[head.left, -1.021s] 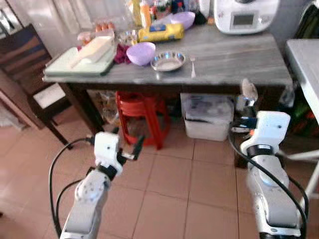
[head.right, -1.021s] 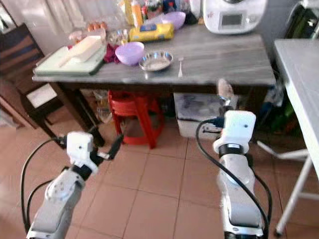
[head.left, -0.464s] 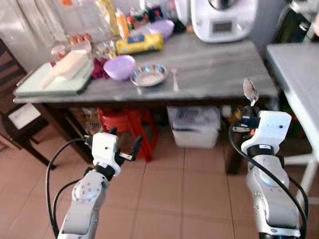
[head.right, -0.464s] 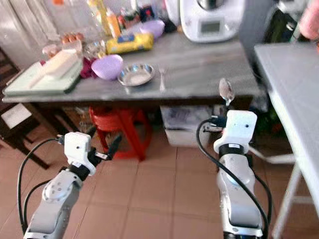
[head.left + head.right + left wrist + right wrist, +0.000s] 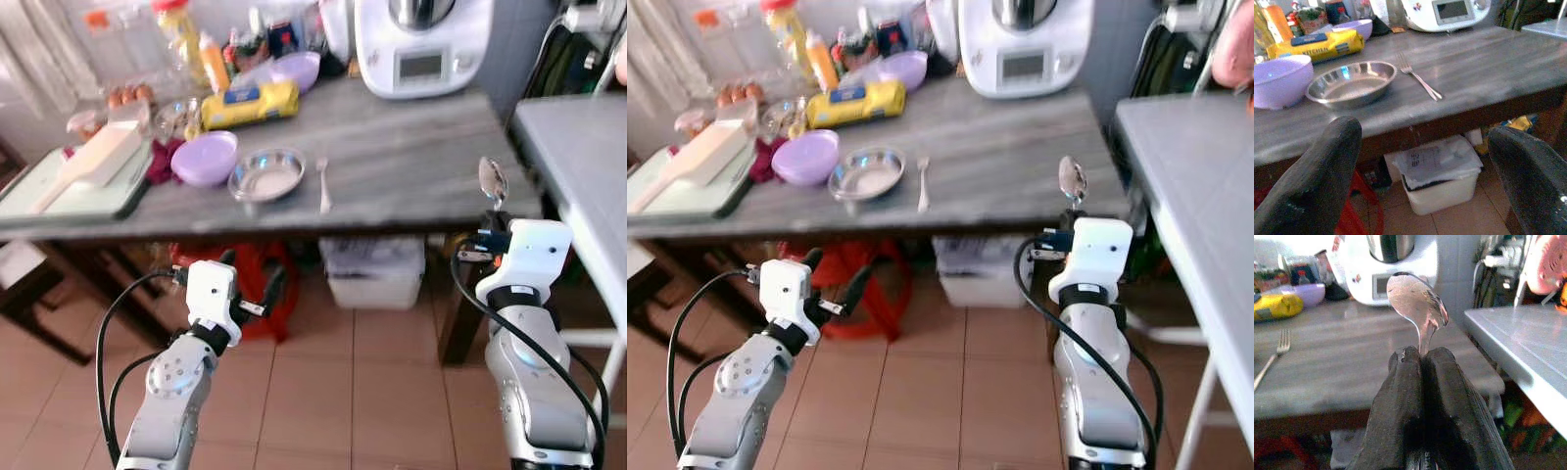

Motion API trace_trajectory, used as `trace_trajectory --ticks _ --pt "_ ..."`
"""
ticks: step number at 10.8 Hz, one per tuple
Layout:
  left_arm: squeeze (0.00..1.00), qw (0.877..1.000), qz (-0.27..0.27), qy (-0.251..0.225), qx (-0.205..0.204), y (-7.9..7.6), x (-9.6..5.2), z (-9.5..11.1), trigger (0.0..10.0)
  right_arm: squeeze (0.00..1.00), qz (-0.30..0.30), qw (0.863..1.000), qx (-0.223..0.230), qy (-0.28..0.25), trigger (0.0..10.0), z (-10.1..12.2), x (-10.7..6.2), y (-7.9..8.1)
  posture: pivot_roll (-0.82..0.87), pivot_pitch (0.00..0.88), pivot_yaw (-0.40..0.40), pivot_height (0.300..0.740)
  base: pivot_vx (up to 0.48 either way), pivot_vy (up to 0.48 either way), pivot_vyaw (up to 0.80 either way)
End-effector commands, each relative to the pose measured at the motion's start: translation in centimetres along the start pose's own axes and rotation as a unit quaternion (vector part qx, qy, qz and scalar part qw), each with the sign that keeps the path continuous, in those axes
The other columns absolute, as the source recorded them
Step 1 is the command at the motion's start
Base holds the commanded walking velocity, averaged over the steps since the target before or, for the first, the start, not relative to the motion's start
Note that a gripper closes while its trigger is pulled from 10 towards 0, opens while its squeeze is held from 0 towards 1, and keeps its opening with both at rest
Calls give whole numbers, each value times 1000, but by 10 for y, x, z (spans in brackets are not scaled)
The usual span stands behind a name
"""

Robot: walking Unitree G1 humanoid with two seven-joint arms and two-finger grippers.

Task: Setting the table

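Note:
My right gripper is shut on the handle of a metal spoon, held bowl-up in front of the grey table's right front corner. In the eye views the spoon stands above my right wrist. On the table lie a fork and, to its left, a shallow steel dish, then a purple bowl. My left gripper is open and holds nothing, in front of the table's front edge; its view looks onto the dish and fork.
A white kitchen appliance, a yellow packet, a second purple bowl and bottles stand at the back. A pale green tray lies at the left. Under the table are a red stool and a plastic box. A white table stands on the right.
The whole picture has shifted: the camera has come closer to the table and swung right. Both arms keep their pose, and the spoon stays in the right gripper.

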State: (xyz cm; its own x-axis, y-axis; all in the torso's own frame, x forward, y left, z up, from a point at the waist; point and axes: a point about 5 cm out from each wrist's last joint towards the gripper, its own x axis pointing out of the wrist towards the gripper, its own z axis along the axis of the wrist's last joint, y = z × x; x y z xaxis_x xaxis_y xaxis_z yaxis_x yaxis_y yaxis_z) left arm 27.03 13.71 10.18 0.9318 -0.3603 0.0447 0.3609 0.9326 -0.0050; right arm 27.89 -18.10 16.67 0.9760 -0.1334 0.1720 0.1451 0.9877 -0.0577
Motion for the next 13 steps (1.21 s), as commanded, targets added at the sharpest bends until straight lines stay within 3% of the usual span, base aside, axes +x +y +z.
trace_trajectory --ticks 1,6,9,13 --pt "0 1000 17 6 10 11 -5 0 10000 0 18 1000 9 -12 10000 6 0 11 -96 82 146 740 420 0 0" --pt "0 999 25 12 18 17 -8 -3 10000 0 26 999 -6 -17 10000 7 1 11 -98 70 144 740 420 0 0" --pt "0 999 31 8 21 17 -7 0 10000 0 34 999 -1 -18 10000 8 2 15 -92 72 145 740 381 0 704" --pt "0 999 32 -3 17 18 -11 2 10000 0 33 999 3 -14 10000 6 1 14 -87 78 144 740 144 0 0"
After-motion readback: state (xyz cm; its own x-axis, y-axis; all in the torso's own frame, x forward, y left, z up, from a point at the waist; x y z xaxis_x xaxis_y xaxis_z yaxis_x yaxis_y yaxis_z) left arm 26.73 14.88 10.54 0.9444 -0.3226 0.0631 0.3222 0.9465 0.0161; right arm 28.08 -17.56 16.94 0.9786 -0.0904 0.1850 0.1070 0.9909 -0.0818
